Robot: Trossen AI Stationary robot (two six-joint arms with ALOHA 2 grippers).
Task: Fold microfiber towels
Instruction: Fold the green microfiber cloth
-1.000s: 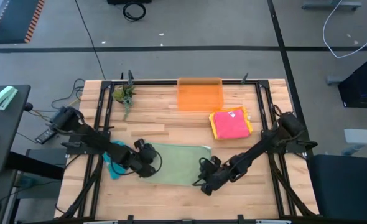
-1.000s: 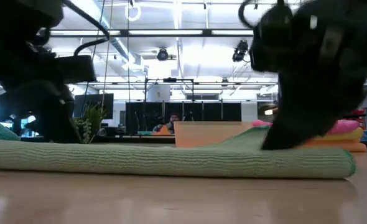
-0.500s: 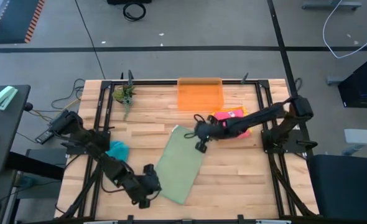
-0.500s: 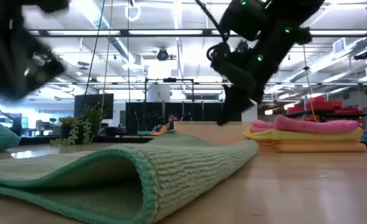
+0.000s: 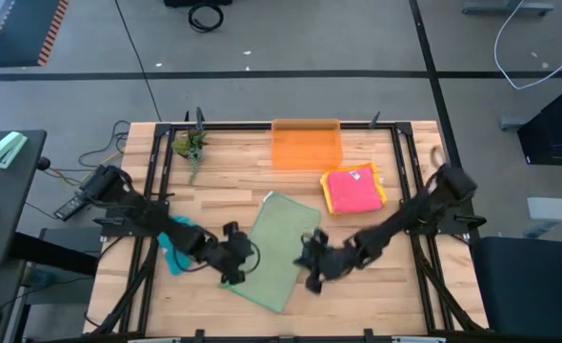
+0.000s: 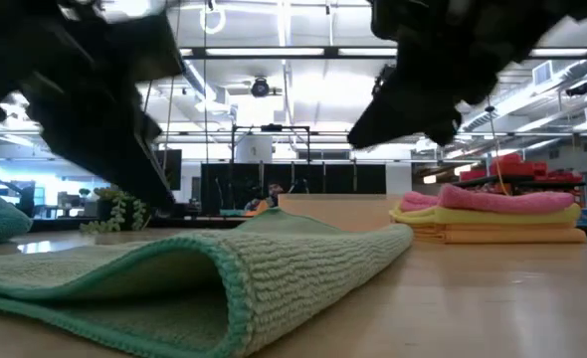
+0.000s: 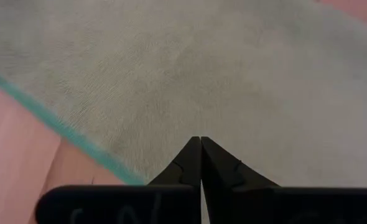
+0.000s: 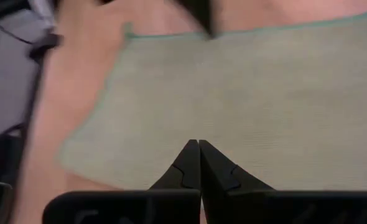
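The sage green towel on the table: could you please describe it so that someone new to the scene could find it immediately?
Start at the wooden table, and look at its near half, between the left gripper and the right gripper. The sage green towel lies there, folded over and set at a slant. It is the only green cloth; the pink and yellow stack sits squarely farther back, and the teal towel is bunched at the left edge.
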